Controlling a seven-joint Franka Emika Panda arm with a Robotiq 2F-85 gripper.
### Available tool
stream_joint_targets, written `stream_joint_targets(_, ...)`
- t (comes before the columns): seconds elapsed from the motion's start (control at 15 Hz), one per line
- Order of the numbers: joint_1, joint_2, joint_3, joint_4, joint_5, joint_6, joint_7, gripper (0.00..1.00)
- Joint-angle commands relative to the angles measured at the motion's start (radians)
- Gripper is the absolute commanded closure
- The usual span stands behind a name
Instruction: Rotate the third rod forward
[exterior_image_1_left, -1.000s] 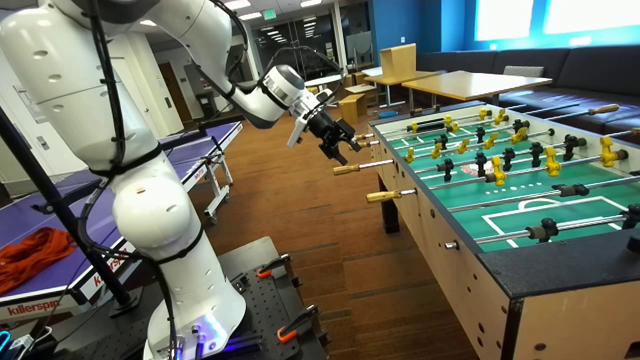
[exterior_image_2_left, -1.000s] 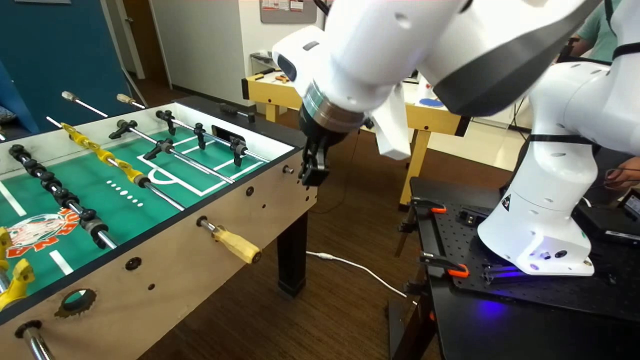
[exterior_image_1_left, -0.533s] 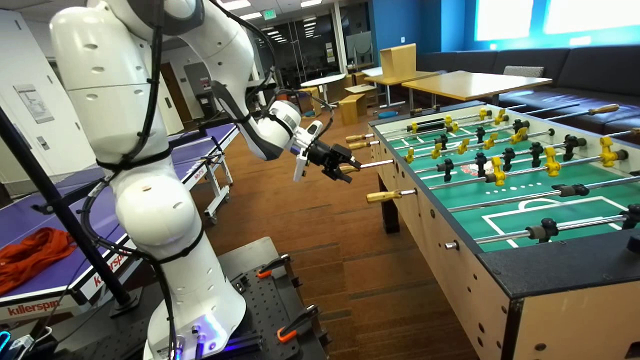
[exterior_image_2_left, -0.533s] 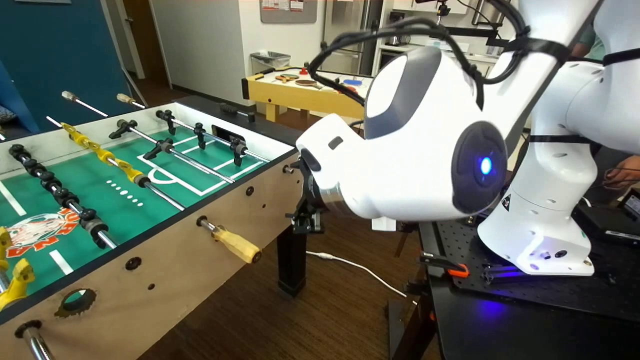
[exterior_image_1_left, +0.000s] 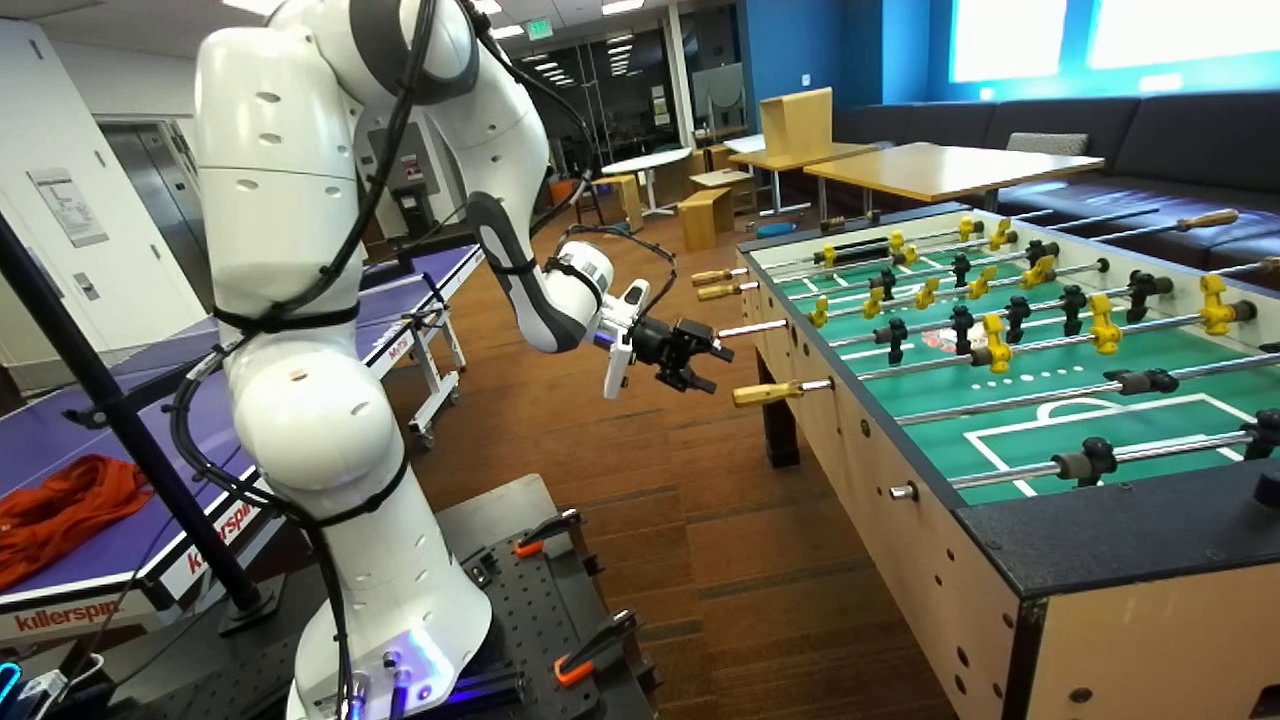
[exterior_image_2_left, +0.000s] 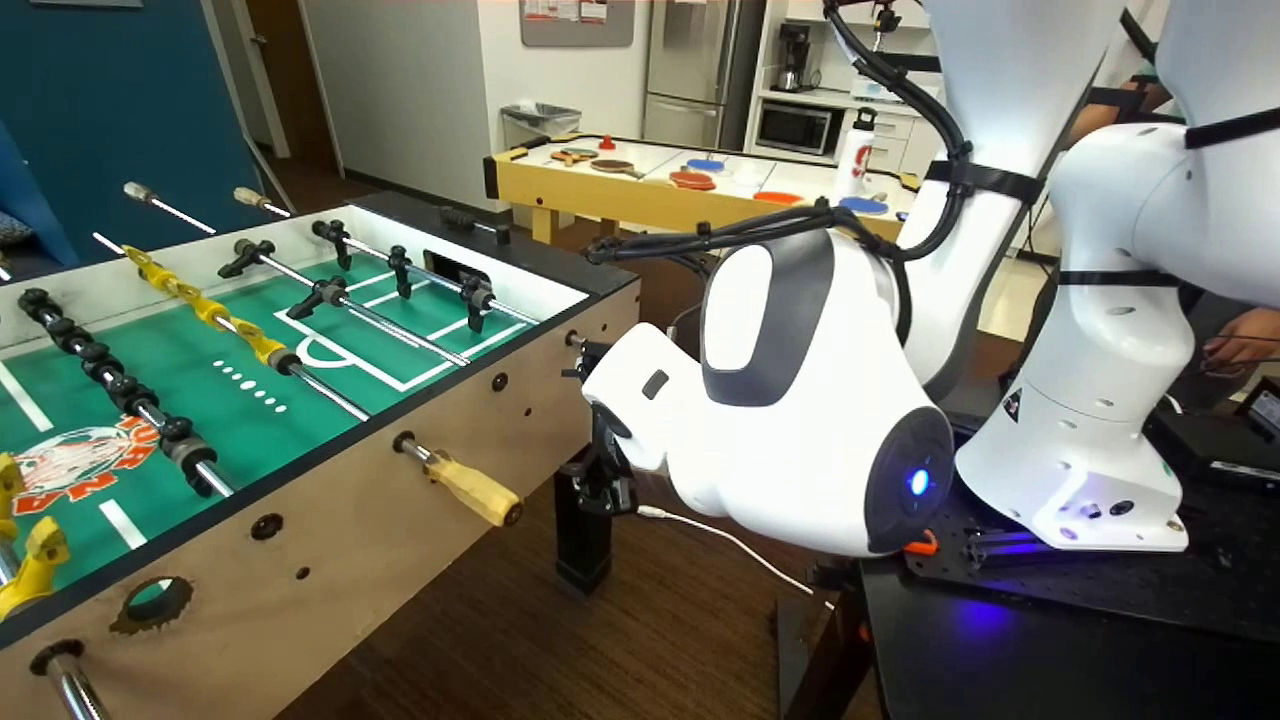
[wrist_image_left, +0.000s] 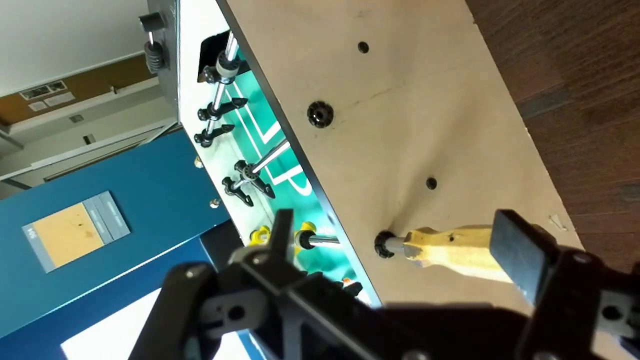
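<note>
You have the arm (exterior_image_1_left: 300, 430) arched high and sloping down — pincer (exterior_image_1_left: 717, 370) spread wide, empty, close to the wooden handle (exterior_image_1_left: 766, 394) of the third rod (exterior_image_2_left: 332, 393), jutting from the foosball table (exterior_image_1_left: 865, 475).

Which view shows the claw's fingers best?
The wrist view: both fingers show close up and spread apart, one overlapping the wooden handle. Both exterior views show the claw much smaller; in an exterior view the white arm also hides part of it.
</note>
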Motion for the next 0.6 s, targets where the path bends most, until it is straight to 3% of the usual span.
stream_joint_targets(0.0,0.011,0.020,-0.001,0.016,-0.006,-0.019,-0.017,0.00)
stream_joint_targets(0.27,0.063,0.112,0.004,0.064,-0.106,-0.115,-0.038,0.00)
stream_joint_targets(0.53,0.126,0.220,0.009,0.120,-0.128,-0.289,-0.083,0.00)
